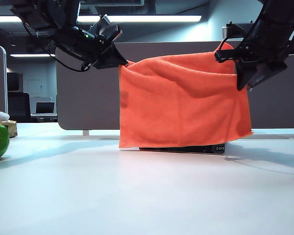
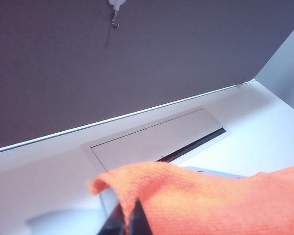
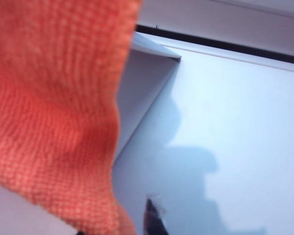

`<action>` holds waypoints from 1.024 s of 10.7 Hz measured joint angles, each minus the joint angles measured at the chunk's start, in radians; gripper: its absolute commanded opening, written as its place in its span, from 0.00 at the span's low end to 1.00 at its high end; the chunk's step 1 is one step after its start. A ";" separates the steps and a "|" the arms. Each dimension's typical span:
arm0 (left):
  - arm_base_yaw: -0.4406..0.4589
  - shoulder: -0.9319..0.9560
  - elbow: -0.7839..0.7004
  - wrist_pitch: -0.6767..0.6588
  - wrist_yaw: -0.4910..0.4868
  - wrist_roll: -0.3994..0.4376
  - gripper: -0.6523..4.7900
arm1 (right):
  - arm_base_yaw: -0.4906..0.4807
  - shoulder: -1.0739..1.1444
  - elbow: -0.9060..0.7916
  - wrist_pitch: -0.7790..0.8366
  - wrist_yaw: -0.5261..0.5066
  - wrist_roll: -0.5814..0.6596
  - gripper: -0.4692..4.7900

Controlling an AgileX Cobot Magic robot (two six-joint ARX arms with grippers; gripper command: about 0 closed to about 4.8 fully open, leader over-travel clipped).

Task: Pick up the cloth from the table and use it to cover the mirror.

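Cloth (image 1: 181, 103): draping over mirror (image 1: 186, 148) on table (image 1: 137, 196).
Left gripper (image 1: 121, 61): clamping the cloth's top corner.
Right gripper (image 1: 237, 61): at the other top corner — jaw state unclear.
Risk: uneven letting go — cloth sliding off.

The cloth (image 1: 181, 100) is bright orange with a fine fuzzy weave. The worktop (image 1: 137, 196) is plain white. Both the left gripper (image 1: 118, 59) and right gripper (image 1: 235, 62) are black. Behind them, the partition panel (image 1: 85, 98) is uniform grey.
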 measured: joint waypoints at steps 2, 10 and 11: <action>0.001 0.000 0.000 -0.007 0.011 0.000 0.11 | 0.000 -0.002 0.000 0.058 -0.046 0.004 0.48; 0.001 0.000 0.000 -0.031 0.020 0.000 0.11 | -0.050 -0.093 0.001 0.068 -0.040 0.004 0.52; 0.001 0.000 0.000 -0.031 0.020 0.000 0.11 | -0.063 -0.092 0.000 0.033 -0.033 0.004 0.52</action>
